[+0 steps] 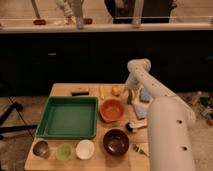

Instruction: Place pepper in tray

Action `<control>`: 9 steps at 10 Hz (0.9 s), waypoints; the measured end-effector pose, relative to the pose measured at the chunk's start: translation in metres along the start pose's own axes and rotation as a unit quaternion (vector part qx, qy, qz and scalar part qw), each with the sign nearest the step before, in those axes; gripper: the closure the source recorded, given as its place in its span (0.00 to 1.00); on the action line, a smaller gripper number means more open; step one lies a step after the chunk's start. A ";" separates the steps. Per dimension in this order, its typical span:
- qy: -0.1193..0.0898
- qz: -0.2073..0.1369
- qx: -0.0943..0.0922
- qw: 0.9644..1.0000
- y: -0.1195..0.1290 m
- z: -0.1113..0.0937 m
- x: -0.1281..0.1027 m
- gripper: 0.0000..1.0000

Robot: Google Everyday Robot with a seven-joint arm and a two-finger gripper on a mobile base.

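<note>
The green tray [55, 131] lies empty on the left half of the wooden table. A small orange-yellow round thing [116, 90], possibly the pepper, sits at the table's far edge right of centre. A thin yellow-green item [101, 92] lies just left of it. My white arm reaches in from the lower right and bends down at the far side. My gripper [129, 96] hangs close above the table, just right of the orange-yellow thing and behind the orange bowl [112, 109]. I cannot tell whether it touches anything.
A dark brown bowl [116, 141], a white bowl [85, 149], a green cup [64, 151] and a metal cup [41, 148] line the front edge. A black bar [79, 92] lies behind the tray. A blue-grey item [145, 95] and a brush-like tool [134, 126] lie right. A dark counter stands behind.
</note>
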 end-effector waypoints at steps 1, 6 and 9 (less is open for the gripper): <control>-0.004 0.000 -0.002 1.000 0.001 0.003 0.001 0.40; -0.009 0.003 0.011 1.000 0.006 0.001 0.006 0.87; 0.033 -0.001 0.020 0.999 0.008 -0.031 0.009 1.00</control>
